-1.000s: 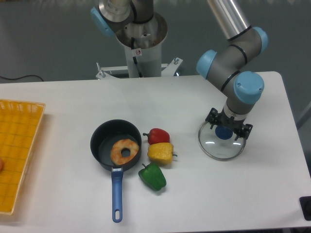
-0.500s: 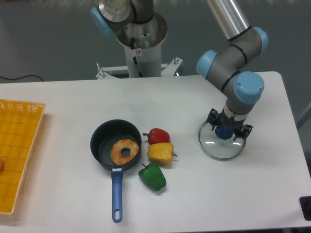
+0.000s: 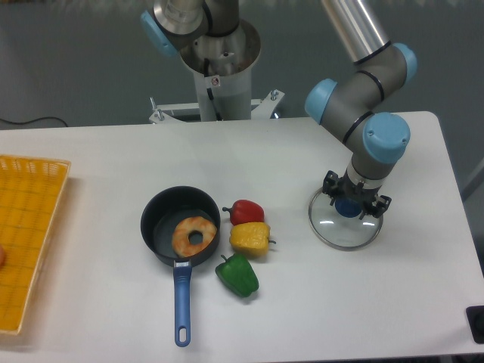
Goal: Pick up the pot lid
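Camera view: well left of the pot lid [image 3: 327, 227] sits a black pan [image 3: 153, 231] holding a donut [image 3: 181, 236]; nearer the lid are a green pepper [image 3: 237, 277], red pepper [image 3: 246, 212] and yellow pepper [image 3: 249, 239]. Above the lid's blue knob [image 3: 346, 208], the gripper [image 3: 358, 193] is closing its fingers.

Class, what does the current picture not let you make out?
Camera view: any contact between the black gripper and blue lid knob, hidden by the gripper.
Camera view: rest of the yellow plastic crate, cut off by left edge.
Camera view: floor of the black round pan beneath the orange ring.
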